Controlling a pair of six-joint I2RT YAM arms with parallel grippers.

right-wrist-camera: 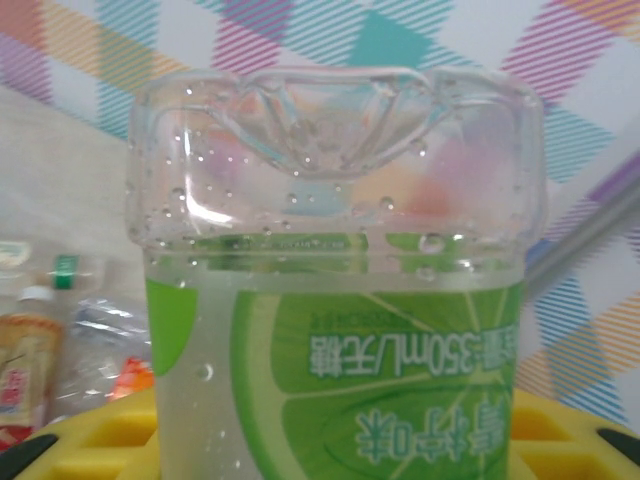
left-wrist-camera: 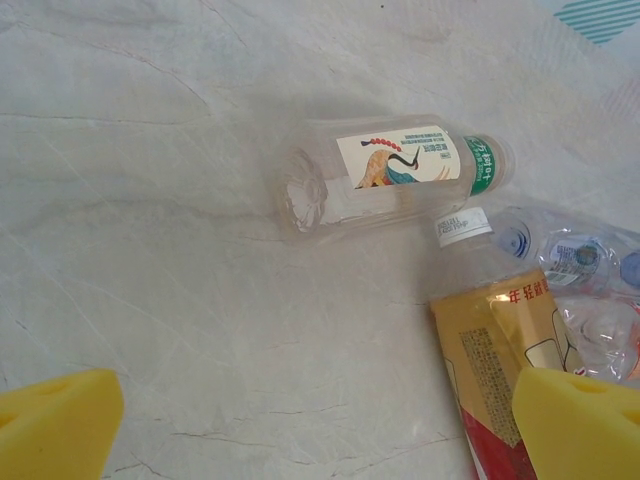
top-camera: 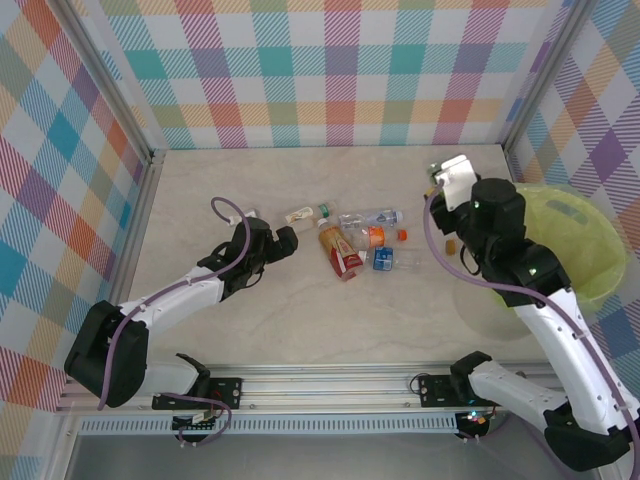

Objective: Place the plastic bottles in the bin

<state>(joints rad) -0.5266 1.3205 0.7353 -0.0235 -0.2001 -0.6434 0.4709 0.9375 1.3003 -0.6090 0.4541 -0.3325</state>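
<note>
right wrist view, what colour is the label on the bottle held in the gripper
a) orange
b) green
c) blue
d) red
b, the bottle clamped in the right gripper has a lime-green label with a lime slice printed on it.

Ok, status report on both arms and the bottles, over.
Left gripper open, low, facing white-label bottle. Right gripper shut on green-label bottle, beside the bin. Bottle cluster mid-table, nothing blocking.
</note>
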